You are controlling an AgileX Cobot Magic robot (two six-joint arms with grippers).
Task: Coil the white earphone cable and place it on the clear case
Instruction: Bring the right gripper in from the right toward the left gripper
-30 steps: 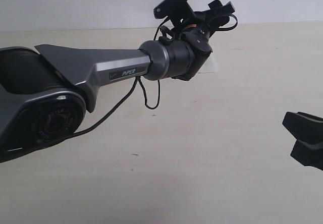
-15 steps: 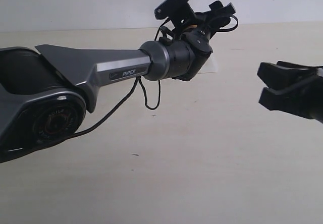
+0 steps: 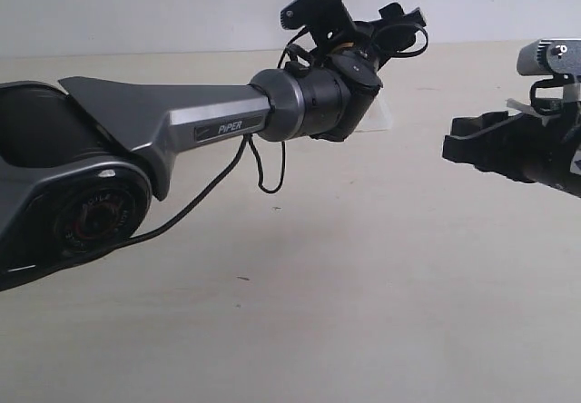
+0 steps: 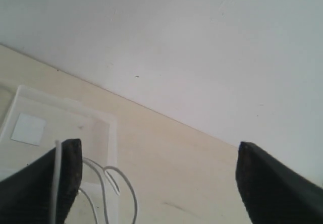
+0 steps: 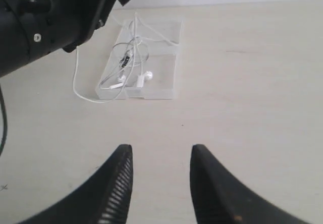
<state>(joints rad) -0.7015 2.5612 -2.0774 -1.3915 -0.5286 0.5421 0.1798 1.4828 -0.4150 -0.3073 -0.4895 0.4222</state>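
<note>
The right gripper (image 3: 451, 149) has swung in from the side, its jaws parting on nothing, while the left gripper (image 4: 160, 176) hangs spread wide over the clear case (image 5: 164, 90). The white earphone cable (image 5: 128, 62) lies heaped there, one loop trailing off — probably tidying remains.
</note>
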